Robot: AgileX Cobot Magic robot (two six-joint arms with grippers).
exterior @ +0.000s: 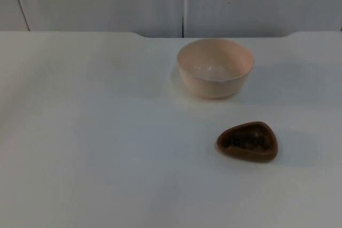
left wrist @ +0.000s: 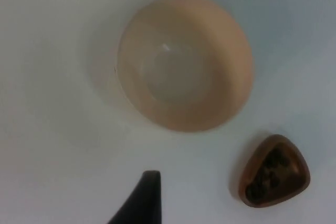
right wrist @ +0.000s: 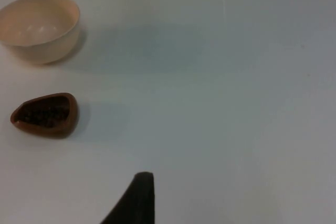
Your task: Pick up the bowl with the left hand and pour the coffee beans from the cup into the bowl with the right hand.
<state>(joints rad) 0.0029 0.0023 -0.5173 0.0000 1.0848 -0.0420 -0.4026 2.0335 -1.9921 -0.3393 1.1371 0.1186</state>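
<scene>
The cream bowl looks like smooth plastic with a faint sheen inside, the brown cup seems matt wood or ceramic holding dark, slightly glossy coffee beans, and the white table looks smooth and matt.

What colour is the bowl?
Pale peach bowl, shown best in the left wrist view.

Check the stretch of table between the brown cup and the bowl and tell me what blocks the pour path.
Nothing visible does. The cup with coffee beans stands apart from the empty bowl, with bare white table between them.
</scene>
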